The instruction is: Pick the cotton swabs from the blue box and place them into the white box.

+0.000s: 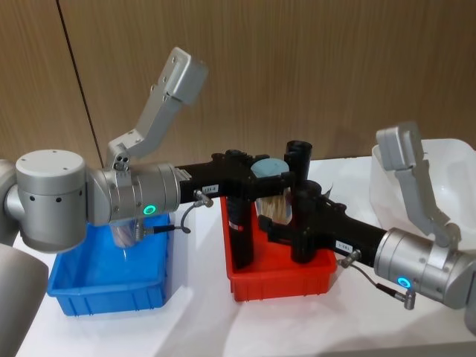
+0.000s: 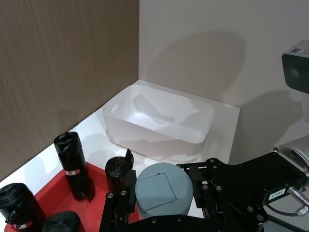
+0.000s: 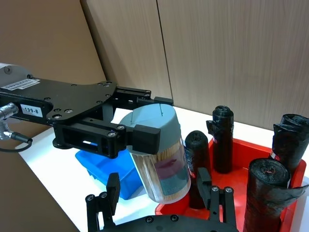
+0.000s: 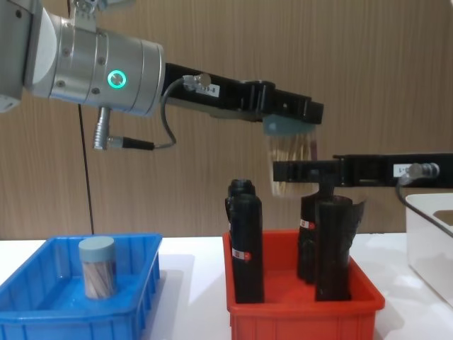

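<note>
Left gripper (image 3: 147, 121): clamped on the lid of a cotton swabs jar (image 3: 163, 169), held above the red bin (image 4: 304, 312)
Right gripper (image 3: 159, 186): fingers (image 3: 112, 187) spread either side of that jar's base
Second jar (image 4: 97, 268): upright in the blue box (image 4: 42, 312), left of the red bin
White box (image 2: 145, 140): right of the red bin

Tall black rolls (image 4: 245, 241) crowd the red bin (image 4: 304, 312) at lower centre, right under the swab jar (image 4: 289, 152) in the left hand (image 4: 287, 119). Right hand (image 4: 283, 170) bars the middle right; white box (image 4: 432, 234) at the right edge is wide open on top.
</note>
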Controlling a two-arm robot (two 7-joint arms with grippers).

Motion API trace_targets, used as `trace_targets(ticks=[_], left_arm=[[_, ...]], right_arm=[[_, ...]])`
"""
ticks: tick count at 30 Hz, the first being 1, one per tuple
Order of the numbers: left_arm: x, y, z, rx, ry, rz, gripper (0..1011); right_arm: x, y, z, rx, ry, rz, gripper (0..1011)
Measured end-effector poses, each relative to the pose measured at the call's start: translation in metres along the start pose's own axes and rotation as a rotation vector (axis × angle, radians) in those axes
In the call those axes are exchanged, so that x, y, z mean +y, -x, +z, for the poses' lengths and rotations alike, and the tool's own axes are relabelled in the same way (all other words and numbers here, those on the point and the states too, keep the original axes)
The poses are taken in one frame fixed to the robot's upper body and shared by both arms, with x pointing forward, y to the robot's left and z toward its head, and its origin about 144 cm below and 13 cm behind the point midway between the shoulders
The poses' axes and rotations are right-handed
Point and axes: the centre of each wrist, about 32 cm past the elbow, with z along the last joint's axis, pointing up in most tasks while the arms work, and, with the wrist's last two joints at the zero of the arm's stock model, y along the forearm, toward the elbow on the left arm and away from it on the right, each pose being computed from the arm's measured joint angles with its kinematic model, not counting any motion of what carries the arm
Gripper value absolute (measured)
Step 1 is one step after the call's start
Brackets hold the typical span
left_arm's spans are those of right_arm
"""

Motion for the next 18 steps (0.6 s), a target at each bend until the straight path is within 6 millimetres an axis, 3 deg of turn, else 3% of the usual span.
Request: trace_targets(ticks=[18], left_arm=[[0.0,0.0,0.0,0.0,0.0,0.0,669]], right_arm=[[0.009,-0.0014,-0.0003,-0.01,0.0,0.006,1001]])
